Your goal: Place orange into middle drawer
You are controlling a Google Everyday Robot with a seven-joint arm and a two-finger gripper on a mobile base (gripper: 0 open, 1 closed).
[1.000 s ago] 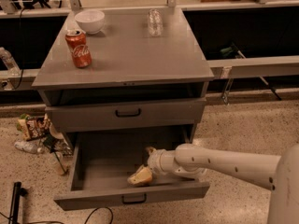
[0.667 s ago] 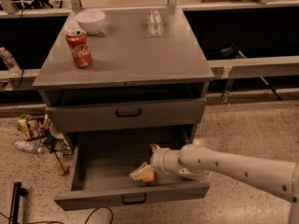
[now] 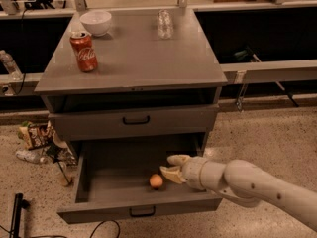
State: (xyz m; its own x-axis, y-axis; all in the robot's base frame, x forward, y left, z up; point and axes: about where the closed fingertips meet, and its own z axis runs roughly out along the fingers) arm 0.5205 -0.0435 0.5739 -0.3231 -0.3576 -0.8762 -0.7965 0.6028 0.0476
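Speckled flooring surrounds a grey cabinet (image 3: 133, 58); crumpled snack bags (image 3: 34, 135) lie on the ground at its left foot. On the cabinet top we note, from left to right, a red cola can (image 3: 83, 52), a white bowl (image 3: 95, 22) and a clear glass (image 3: 165, 24) near the rear edge. Below the top, the upper drawer (image 3: 133, 120) is closed. The middle drawer (image 3: 94, 213) is pulled out fully.

The orange (image 3: 156, 181) rests on the drawer floor, right of centre and near the front panel. The gripper (image 3: 166, 165) sits just to its right, inside the drawer, with its two fingers partly open and holding nothing; the orange is not between them and appears free of contact. The arm (image 3: 257, 187) enters from the right over the drawer's front corner.

We judge the placement essentially complete; clearing the drawer is the step in hand. Procedure:

1. Keep the fingers partly open.
2. Raise the gripper before moving it right, so the lower finger does not nudge the fruit.
3. Stay below the upper drawer front.
4. Expect the round fruit to roll if touched.
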